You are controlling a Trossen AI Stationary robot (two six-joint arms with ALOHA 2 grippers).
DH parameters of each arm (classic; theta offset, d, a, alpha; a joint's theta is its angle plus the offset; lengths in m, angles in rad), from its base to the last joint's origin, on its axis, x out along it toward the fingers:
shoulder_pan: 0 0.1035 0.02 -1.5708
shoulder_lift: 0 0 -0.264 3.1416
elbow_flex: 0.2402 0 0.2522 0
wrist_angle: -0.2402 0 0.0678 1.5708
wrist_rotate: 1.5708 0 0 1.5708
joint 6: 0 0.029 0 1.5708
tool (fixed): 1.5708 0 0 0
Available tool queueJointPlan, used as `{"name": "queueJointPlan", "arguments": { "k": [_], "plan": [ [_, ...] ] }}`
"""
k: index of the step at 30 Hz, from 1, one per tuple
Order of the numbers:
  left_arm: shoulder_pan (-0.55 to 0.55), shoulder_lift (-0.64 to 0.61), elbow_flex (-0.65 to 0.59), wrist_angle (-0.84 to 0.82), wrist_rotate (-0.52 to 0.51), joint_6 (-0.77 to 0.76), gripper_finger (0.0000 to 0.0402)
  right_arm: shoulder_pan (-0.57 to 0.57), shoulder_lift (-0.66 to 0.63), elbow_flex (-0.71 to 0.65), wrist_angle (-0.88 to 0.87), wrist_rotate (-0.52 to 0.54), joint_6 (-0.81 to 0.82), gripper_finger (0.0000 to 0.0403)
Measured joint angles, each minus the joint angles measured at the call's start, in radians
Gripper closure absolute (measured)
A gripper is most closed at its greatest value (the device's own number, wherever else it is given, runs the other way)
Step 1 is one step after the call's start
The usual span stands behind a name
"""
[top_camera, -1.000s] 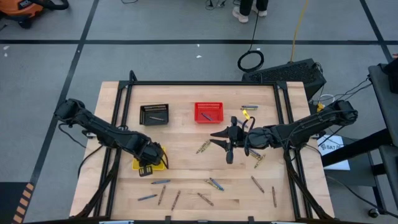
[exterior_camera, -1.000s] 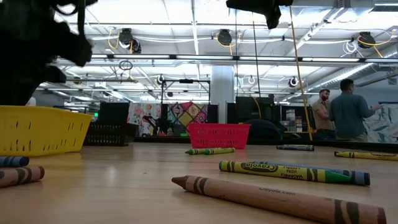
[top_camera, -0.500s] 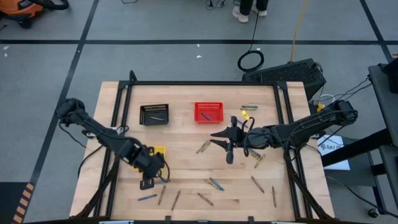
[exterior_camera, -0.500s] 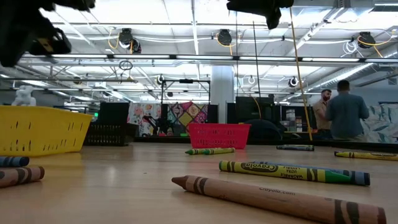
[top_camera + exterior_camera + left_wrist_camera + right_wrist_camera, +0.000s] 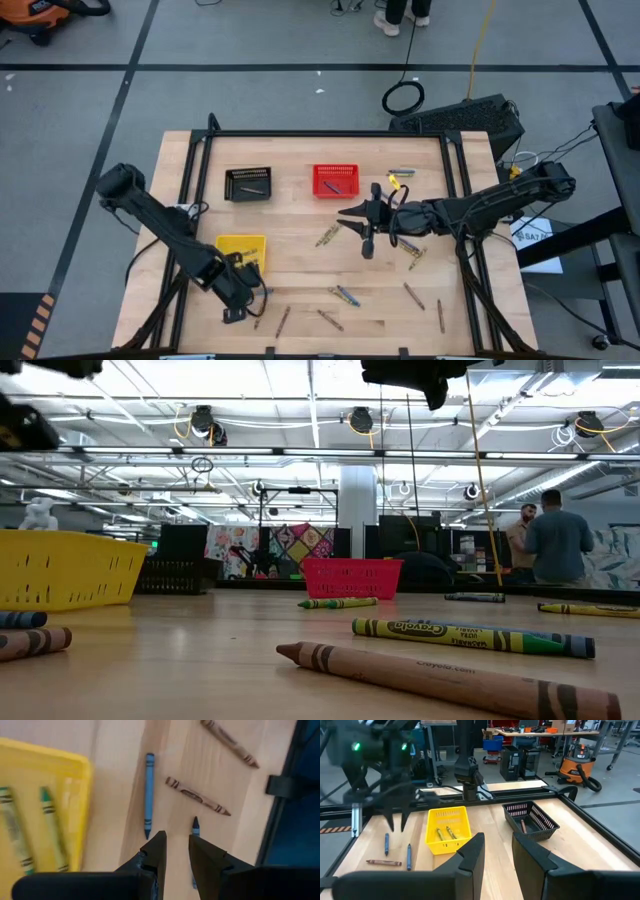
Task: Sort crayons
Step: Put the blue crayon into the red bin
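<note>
The left gripper (image 5: 175, 851) hovers empty, fingers slightly apart, above two blue paper-wrapped crayons (image 5: 148, 795) lying just outside the yellow mesh basket (image 5: 75, 785). Best bet: centre over one crayon, straddle it crosswise, then descend. The right gripper (image 5: 496, 851) waits mid-table, parted, empty.

The high view looks straight down on the whole table (image 5: 300, 200) from far above; the low view sits at tabletop height, facing across it into the room. Each wrist view looks past its own fingers — left closely downward, right across the table — all sharing the yellow basket (image 5: 241, 247).
</note>
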Motion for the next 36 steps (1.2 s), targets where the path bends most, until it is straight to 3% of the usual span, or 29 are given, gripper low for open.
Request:
{"name": "queueJointPlan", "arguments": {
  "k": [10, 36],
  "plan": [
    [-0.001, 0.147, -0.001, 0.064, 0.003, 0.033, 0.0315, 0.000, 0.000, 0.000, 0.001, -0.001, 0.000, 0.0316],
    [0.045, 0.221, -0.008, 0.064, -0.003, 0.061, 0.0315, 0.002, 0.000, 0.000, -0.012, -0.079, -0.003, 0.0316]
  ]
}}
